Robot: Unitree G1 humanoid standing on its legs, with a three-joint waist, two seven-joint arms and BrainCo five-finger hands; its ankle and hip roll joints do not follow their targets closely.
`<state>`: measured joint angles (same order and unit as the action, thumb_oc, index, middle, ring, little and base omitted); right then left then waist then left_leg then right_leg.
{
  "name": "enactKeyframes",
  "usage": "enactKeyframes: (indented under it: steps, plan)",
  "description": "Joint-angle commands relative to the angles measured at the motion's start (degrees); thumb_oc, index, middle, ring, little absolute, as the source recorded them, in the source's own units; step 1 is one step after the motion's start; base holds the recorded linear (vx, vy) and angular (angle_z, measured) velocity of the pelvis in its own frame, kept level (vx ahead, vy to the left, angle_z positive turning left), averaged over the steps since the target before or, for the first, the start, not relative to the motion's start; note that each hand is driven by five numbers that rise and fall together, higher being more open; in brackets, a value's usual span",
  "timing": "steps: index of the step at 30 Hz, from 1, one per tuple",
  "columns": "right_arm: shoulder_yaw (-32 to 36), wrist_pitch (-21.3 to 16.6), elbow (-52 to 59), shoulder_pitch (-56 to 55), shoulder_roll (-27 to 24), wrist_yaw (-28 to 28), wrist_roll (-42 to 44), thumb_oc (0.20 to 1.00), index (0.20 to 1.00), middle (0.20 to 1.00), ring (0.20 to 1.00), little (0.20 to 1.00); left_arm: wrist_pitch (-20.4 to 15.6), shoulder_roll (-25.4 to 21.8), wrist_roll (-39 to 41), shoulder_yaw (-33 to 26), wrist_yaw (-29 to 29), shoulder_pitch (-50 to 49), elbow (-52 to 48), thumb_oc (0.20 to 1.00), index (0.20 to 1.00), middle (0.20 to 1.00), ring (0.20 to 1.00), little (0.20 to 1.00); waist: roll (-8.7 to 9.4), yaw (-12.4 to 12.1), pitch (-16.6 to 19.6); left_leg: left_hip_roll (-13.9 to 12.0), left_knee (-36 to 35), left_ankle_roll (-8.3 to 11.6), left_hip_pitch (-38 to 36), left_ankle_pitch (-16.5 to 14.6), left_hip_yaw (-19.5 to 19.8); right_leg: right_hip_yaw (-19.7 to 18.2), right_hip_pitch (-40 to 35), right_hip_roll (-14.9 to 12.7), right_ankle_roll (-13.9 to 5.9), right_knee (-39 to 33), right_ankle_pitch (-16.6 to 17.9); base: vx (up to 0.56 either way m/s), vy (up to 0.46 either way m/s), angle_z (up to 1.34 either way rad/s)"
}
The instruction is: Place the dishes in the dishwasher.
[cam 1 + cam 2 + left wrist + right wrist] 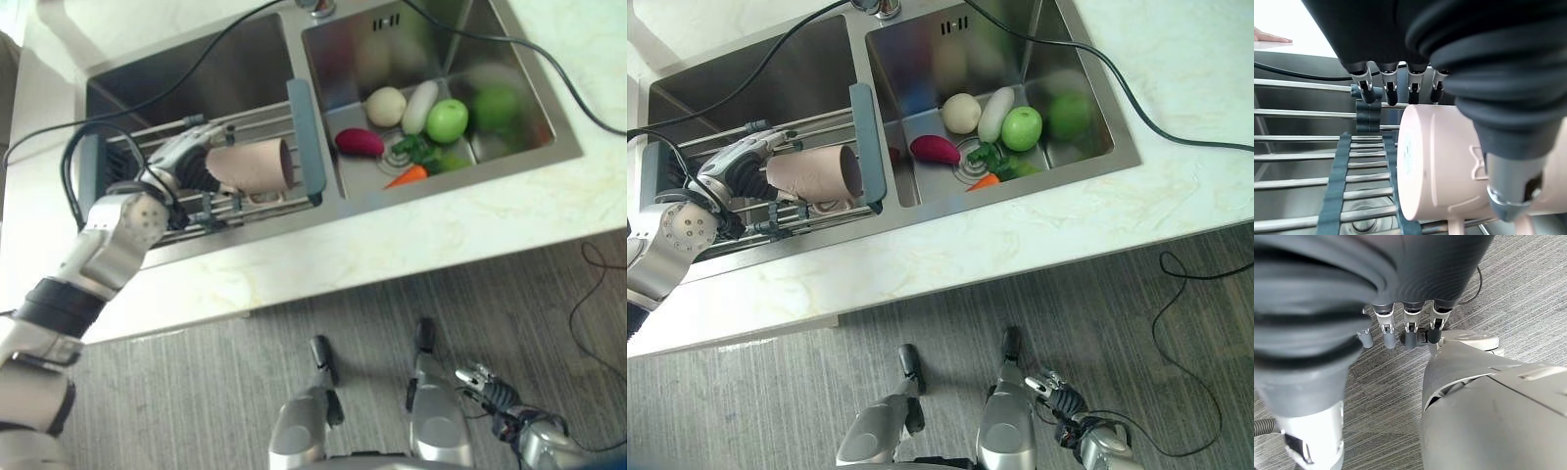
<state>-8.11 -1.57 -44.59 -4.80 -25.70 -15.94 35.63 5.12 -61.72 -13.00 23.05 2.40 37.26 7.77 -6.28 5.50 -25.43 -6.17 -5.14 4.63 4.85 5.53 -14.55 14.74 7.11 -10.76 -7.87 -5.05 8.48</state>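
A pale pink mug [257, 164] lies on its side on the metal roll-up rack [257, 118] across the left sink basin, its mouth towards the rack's grey-blue end bar [306, 137]. My left hand [181, 157] is at the mug's base. Its fingers [1365, 85] reach straight over the far side of the mug [1440, 161], and its thumb [1513, 196] lies along the near side. The fingers are not curled round the mug. My right hand [485, 382] hangs low over the floor with relaxed fingers [1386, 330] and holds nothing.
The right sink basin [509, 59] holds a white onion [385, 106], a white radish [419, 106], a green apple [447, 119], a purple vegetable [360, 142], a carrot [407, 176] and greens. A pale counter [392, 245] runs in front. A black cable [558, 69] crosses it.
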Motion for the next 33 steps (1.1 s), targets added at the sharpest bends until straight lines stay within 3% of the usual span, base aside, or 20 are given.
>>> enactKeyframes:
  steps: [1, 4, 7, 8, 12, 27, 33]
  plan:
    - [1.15, 0.33, 0.06, -0.23, 1.24, -1.07, 3.33, 1.000, 1.000, 1.000, 1.000, 1.000, -0.18, -4.90, -3.90, -2.05, -1.60, 3.41, -1.15, 1.000, 1.000, 1.000, 1.000, 1.000, 1.63, 0.19, 1.50, 2.18, 3.78, -0.43, 2.05, -5.21, -0.21, -4.06, 3.31, -2.66, -4.20, 7.64, -6.32, 0.00, 0.000, 0.00]
    - [1.40, 0.42, -0.06, -0.21, 1.21, -1.17, 3.46, 1.000, 1.000, 1.000, 1.000, 1.000, -0.09, -4.82, -4.11, -1.86, -0.64, 3.59, -1.60, 1.000, 1.000, 1.000, 1.000, 1.000, 1.44, 0.32, 1.45, 2.24, 3.86, -0.43, 2.13, -5.20, -0.31, -4.09, 3.43, -2.72, -4.17, 7.72, -6.34, 0.00, 0.000, 0.00]
    - [1.68, 0.61, -0.18, -0.13, 1.09, -1.14, 3.59, 1.000, 1.000, 1.000, 1.000, 1.000, 0.99, -4.71, -2.46, -1.47, 3.53, 3.98, -2.11, 1.000, 1.000, 1.000, 1.000, 1.000, 1.08, 0.39, 1.46, 2.32, 3.78, -0.40, 2.04, -5.19, -0.43, -4.03, 3.40, -2.81, -4.28, 7.66, -6.30, 0.00, 0.000, 0.00]
    - [2.12, 0.72, -0.38, 0.09, 1.07, -1.11, 3.58, 1.000, 1.000, 1.000, 1.000, 1.000, 1.22, -4.26, -3.83, -0.59, 7.51, 3.91, -2.60, 1.000, 1.000, 1.000, 1.000, 1.000, 0.82, 0.52, 1.33, 2.41, 3.93, -0.45, 2.01, -5.29, -0.45, -4.02, 3.50, -2.97, -4.38, 7.79, -6.22, 0.00, 0.000, 0.00]
    - [2.34, 0.18, -1.23, 0.59, 0.97, -1.40, 3.95, 1.000, 1.000, 1.000, 1.000, 1.000, 3.73, -3.37, -3.52, 0.43, 10.74, 4.01, -2.46, 1.000, 1.000, 1.000, 1.000, 1.000, 0.50, 0.65, 1.28, 2.47, 3.94, -0.46, 2.03, -5.27, -0.63, -3.95, 3.57, -3.13, -4.46, 7.75, -6.11, 0.00, 0.000, 0.00]
    - [2.42, -0.02, -0.30, 1.11, 0.58, -1.53, 5.02, 1.000, 1.000, 1.000, 1.000, 1.000, 5.16, -1.89, -4.07, 4.90, 13.29, 7.52, 2.78, 1.000, 1.000, 1.000, 1.000, 1.000, 0.38, 1.85, -0.03, 2.17, 4.78, -0.45, 3.11, -5.25, -1.70, -4.56, 5.49, -3.26, -4.43, 8.80, -5.95, 0.00, 0.000, 0.00]
    - [2.12, -0.16, 0.27, 1.55, 0.55, -1.31, 5.76, 1.000, 1.000, 1.000, 1.000, 1.000, 7.55, -0.09, -3.54, 6.20, 13.83, 8.35, 4.46, 1.000, 1.000, 1.000, 1.000, 1.000, 0.44, 2.29, -0.90, 2.10, 5.21, -0.46, 3.92, -5.22, -1.84, -5.09, 6.73, -3.36, -4.43, 9.39, -5.86, -0.01, -0.005, -0.06]
